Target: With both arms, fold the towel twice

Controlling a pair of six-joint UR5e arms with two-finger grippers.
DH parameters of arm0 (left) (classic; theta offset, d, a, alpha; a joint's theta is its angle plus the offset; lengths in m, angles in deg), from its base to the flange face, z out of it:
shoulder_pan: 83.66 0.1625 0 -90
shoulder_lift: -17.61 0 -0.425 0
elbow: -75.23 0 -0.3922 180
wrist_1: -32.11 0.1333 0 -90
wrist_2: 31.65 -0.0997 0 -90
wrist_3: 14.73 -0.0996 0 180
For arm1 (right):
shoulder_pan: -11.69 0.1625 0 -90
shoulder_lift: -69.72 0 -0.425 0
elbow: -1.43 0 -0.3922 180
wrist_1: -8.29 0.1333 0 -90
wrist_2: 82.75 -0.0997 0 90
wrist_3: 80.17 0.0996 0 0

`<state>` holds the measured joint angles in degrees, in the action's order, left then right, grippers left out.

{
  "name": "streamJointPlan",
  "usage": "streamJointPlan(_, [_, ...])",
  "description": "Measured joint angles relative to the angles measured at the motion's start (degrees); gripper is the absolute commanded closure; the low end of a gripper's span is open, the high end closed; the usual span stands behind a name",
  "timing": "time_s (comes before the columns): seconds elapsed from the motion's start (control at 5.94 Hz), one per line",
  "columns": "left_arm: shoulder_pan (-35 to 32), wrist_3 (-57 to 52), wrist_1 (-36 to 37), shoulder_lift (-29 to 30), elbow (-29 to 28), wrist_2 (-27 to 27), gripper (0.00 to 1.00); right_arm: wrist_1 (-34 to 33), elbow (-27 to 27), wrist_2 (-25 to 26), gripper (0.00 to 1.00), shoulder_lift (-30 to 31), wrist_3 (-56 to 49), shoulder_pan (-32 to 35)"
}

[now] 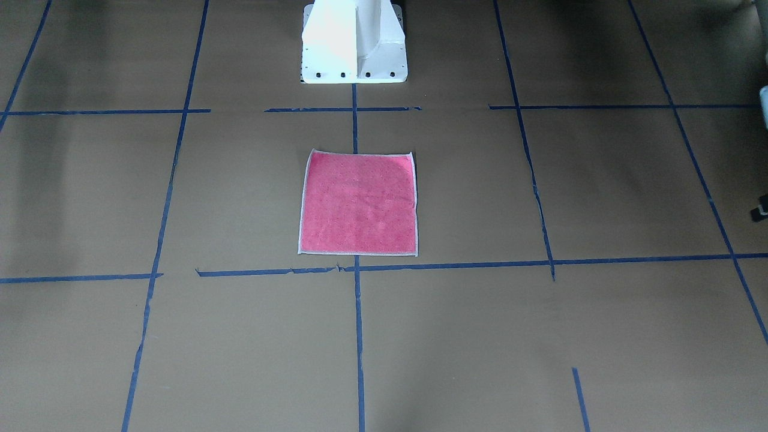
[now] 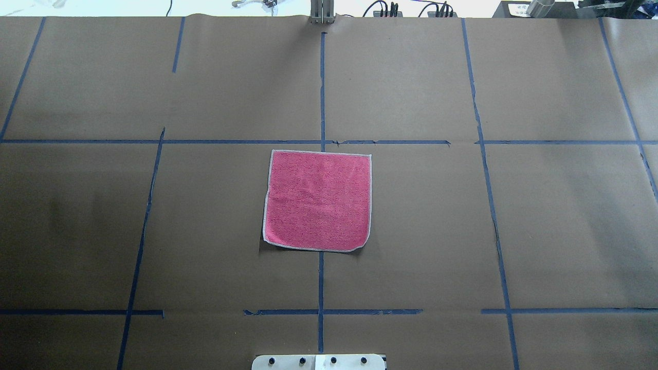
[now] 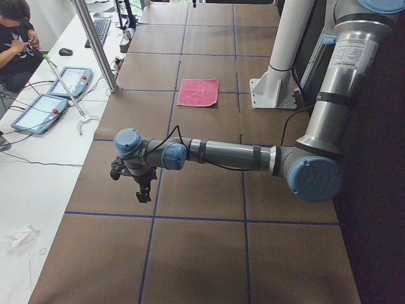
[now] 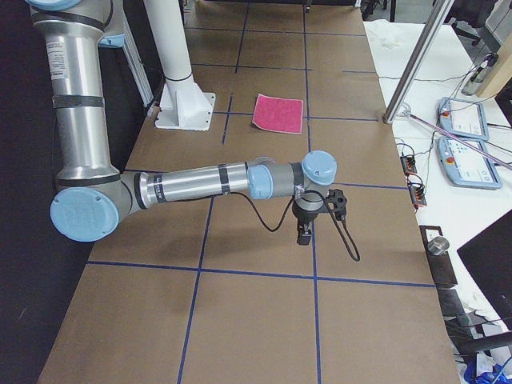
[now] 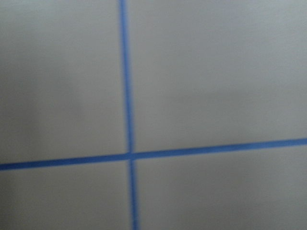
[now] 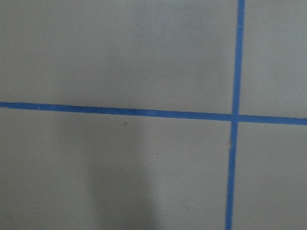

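1. Left gripper [image 3: 144, 191]: hangs over bare table [image 3: 202, 253], well apart from the towel [image 3: 198, 92]. Its jaws stand wide.
2. Right gripper [image 4: 304, 234]: hangs the same way at the opposite end, and its jaws are equally wide.
3. Towel position: flat, unfolded, pink face up, astride the centre tape line [image 2: 321, 288], near the white pedestal [image 2: 318, 362].
4. Step in hand, as judged: none begun, first fold pending.
5. Next move: you likely need both arms brought inward, each pinching one corner along a shared edge, low against the table.
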<state>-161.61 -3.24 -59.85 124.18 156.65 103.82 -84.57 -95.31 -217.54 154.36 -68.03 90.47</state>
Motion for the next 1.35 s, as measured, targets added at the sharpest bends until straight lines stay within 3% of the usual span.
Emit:
streamJointPlan(0.34, [10.3, 18.3, -0.3, 7.2, 1.3, 0.1, 0.0, 0.2, -2.6, 1.7, 0.0, -7.1, 18.6, -10.4])
streamJointPlan(0.84, [23.5, 51.5, -0.1, 12.6, 10.3, -1.6, 0.0, 0.1, -9.9, 8.5, 0.0, -11.8, 45.3, -24.0])
streamJointPlan(1.35, [35.4, 79.1, 0.3, 18.5, 13.1, -11.1, 0.0, -0.1, -15.4, 17.3, 0.0, -15.6, 68.6, -38.5])
